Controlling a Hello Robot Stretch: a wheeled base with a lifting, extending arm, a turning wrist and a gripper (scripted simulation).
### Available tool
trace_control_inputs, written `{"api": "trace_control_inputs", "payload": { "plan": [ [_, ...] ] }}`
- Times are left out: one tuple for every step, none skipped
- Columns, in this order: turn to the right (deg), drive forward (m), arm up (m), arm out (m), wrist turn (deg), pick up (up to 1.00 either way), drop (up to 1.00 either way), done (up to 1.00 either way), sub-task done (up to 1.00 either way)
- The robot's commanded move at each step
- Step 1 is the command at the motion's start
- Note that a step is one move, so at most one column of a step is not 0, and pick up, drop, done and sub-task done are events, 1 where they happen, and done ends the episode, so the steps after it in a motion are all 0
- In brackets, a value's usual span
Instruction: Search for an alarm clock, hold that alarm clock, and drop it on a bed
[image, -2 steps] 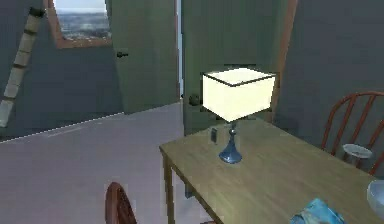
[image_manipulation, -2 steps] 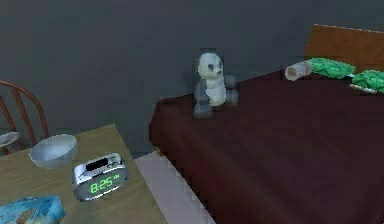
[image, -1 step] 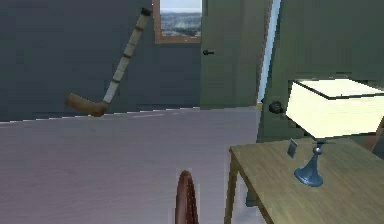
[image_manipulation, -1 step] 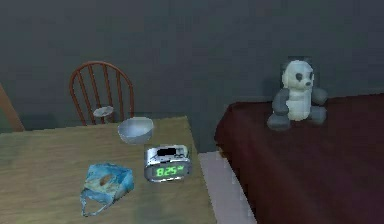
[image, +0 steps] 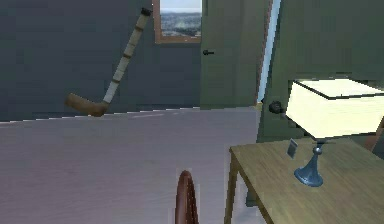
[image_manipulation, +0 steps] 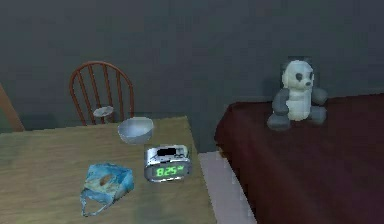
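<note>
A small silver alarm clock (image_manipulation: 167, 166) with green digits stands on the wooden table (image_manipulation: 40, 170) near its right edge in the arm side view. Right of the table, across a narrow strip of floor, lies a bed (image_manipulation: 320, 170) with a dark red cover. A toy panda (image_manipulation: 297, 95) sits on the bed against the wall.
On the table are a grey bowl (image_manipulation: 135, 128) and a crumpled blue-white thing (image_manipulation: 105, 182). A wooden chair (image_manipulation: 101, 92) stands behind the table. The forward view has a lamp (image: 330, 115) on a wooden table (image: 300, 170), a hockey stick (image: 115, 70) leaning on the wall, a green door (image: 232, 52) and a chair back (image: 186, 198).
</note>
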Motion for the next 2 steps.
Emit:
{"api": "trace_control_inputs", "payload": {
  "plan": [
    [0.0, 0.0, 0.36, 0.0, 0.0, 0.0, 0.0, 0.0, 0.0],
    [0.0, 0.0, 0.0, 0.34, 0.0, 0.0, 0.0, 0.0, 0.0]
  ]
}}
